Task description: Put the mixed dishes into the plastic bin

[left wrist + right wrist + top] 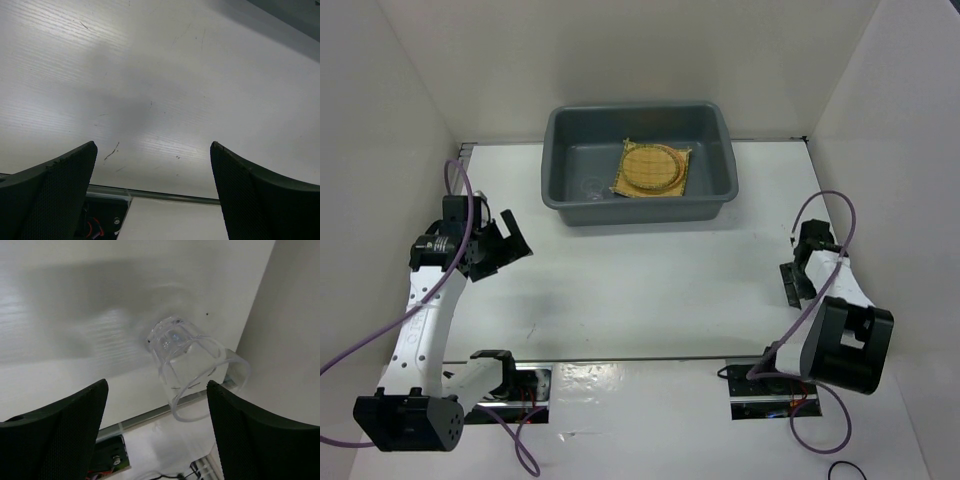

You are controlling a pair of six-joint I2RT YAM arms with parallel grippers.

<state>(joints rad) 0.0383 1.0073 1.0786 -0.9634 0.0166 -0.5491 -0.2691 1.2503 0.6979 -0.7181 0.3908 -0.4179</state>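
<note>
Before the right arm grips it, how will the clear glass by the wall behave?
The glass looks thin-walled, so probably light and fragile. Its smooth round side may slip between the jaws or roll if pushed.

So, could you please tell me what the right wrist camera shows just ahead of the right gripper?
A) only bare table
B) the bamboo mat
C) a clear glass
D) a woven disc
C: the right wrist view shows a clear glass sitting on the table just ahead of the open right gripper.
</note>
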